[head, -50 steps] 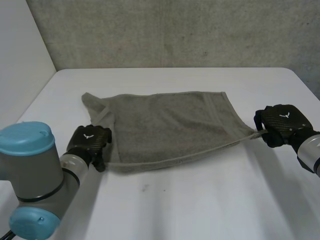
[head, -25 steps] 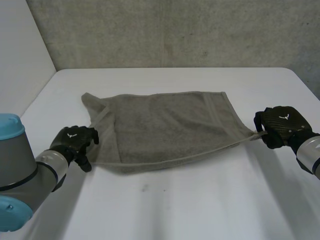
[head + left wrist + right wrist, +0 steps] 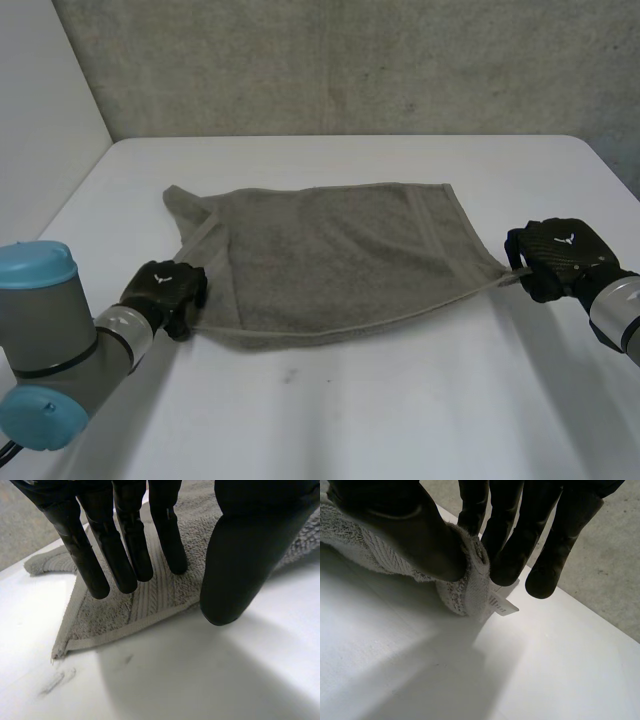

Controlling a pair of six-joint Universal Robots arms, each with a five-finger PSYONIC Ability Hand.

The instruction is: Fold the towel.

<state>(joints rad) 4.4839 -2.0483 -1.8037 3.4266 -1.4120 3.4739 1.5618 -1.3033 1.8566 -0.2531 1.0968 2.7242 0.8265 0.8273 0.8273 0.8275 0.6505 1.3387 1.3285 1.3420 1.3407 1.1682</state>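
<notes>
A grey towel (image 3: 330,255) is lying spread across the middle of the white counter (image 3: 400,420), its far left corner bunched into a fold. The right hand (image 3: 555,255) is gripping the towel's near right corner, thumb and fingers closing on the cloth, which is stretching out to a point there. In the right wrist view the thumb is pressing the rolled corner against the fingers (image 3: 507,555), with a small white label (image 3: 502,605) sticking out beneath them. The left hand (image 3: 165,290) is sitting at the towel's near left corner. In its own wrist view the fingers are reaching straight over the ribbed border of that corner, the thumb standing apart at the towel's edge, and the hand is grasping nothing. A concrete wall (image 3: 350,60) is rising behind the counter.
</notes>
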